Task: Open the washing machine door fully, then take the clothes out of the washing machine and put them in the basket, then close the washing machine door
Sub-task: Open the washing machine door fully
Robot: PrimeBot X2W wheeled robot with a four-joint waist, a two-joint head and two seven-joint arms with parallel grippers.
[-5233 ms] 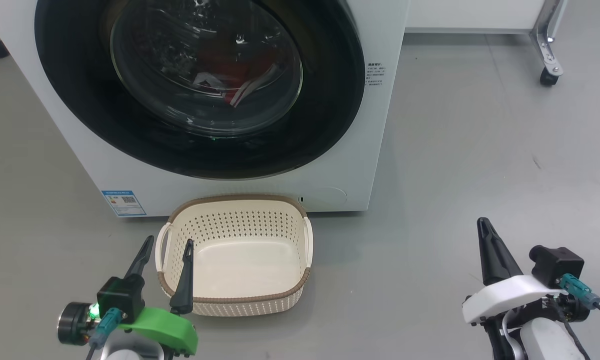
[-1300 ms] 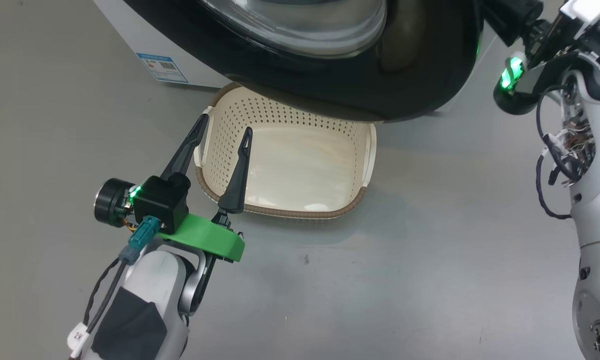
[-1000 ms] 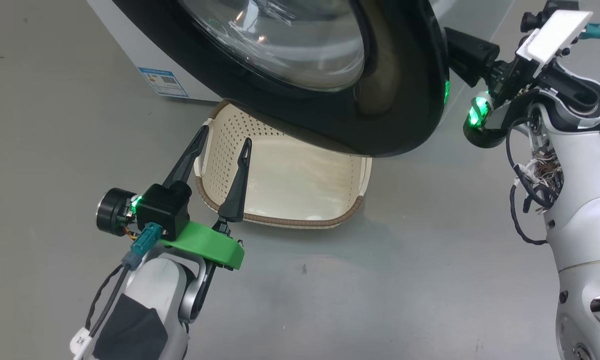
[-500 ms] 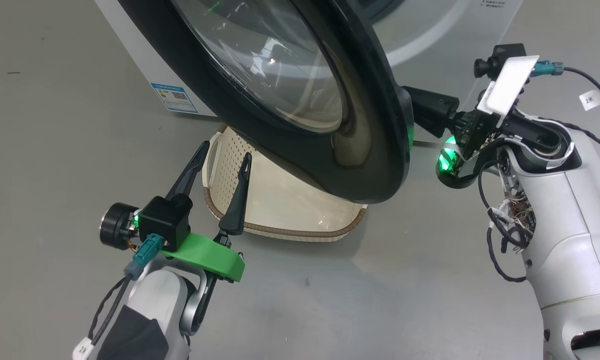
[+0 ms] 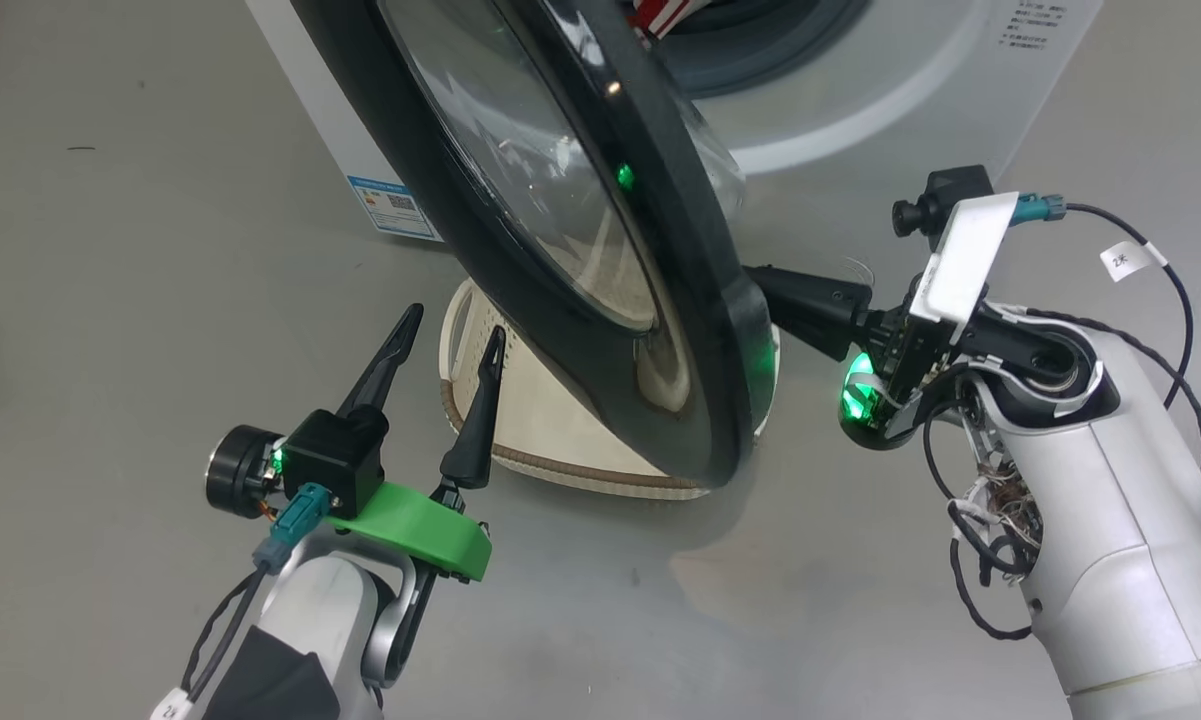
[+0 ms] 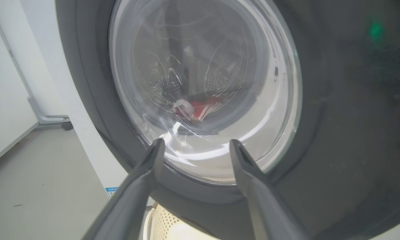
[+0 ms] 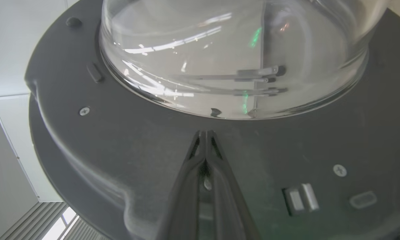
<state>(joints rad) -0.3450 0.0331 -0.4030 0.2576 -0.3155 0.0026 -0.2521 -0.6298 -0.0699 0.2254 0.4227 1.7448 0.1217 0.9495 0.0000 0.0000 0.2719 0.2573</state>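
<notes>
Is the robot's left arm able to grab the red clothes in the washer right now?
Probably not. The half-open washing machine door stands between the open left gripper and the clothes, blocking the straight way in.

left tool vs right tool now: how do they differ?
Left tool is open, fingers spread; right tool is shut, fingers pressed together. Left tool sits before the washing machine door's outer glass, holding nothing; right tool points at its inner face. Left mount is green, right mount white. Both have long dark fingers.
</notes>
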